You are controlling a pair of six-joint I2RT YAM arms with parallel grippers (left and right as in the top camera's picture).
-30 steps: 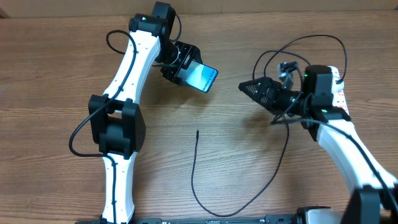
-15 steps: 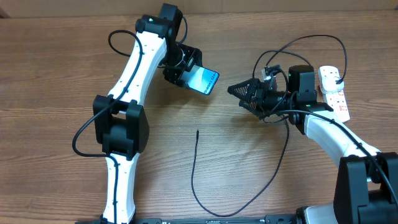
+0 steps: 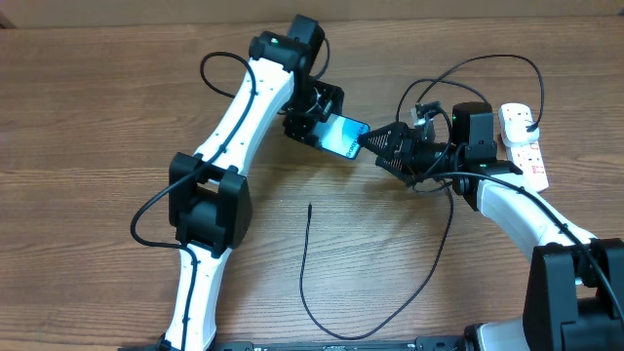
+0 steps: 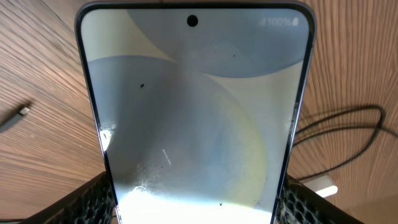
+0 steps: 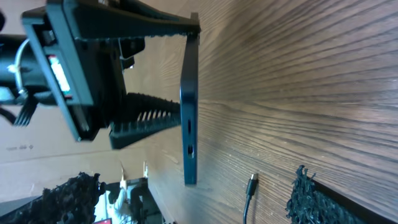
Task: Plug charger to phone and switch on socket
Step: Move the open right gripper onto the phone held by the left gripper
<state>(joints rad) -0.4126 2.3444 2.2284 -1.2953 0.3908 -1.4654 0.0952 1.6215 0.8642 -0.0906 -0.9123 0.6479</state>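
My left gripper (image 3: 317,125) is shut on the phone (image 3: 343,136) and holds it above the table. Its light blue screen fills the left wrist view (image 4: 196,112). In the right wrist view the phone (image 5: 189,106) is edge-on, its port end facing my right gripper. My right gripper (image 3: 375,144) is open and empty, its fingers (image 5: 193,200) spread just short of the phone's end. The charger's thin black cable (image 3: 304,283) lies on the table. Its connector tip (image 3: 309,206) is free, also seen in the right wrist view (image 5: 252,182). The cable loops back toward the white socket strip (image 3: 526,151).
The wooden table (image 3: 88,146) carries everything. The socket strip lies at the far right edge behind my right arm. Black cable loops (image 3: 487,63) arch over the right arm. The left arm's upper links (image 3: 205,205) stand over the table's left centre.
My left arm has carried the phone to the right, up to the right gripper's tips. The right gripper moved left a second ago and has since held still.
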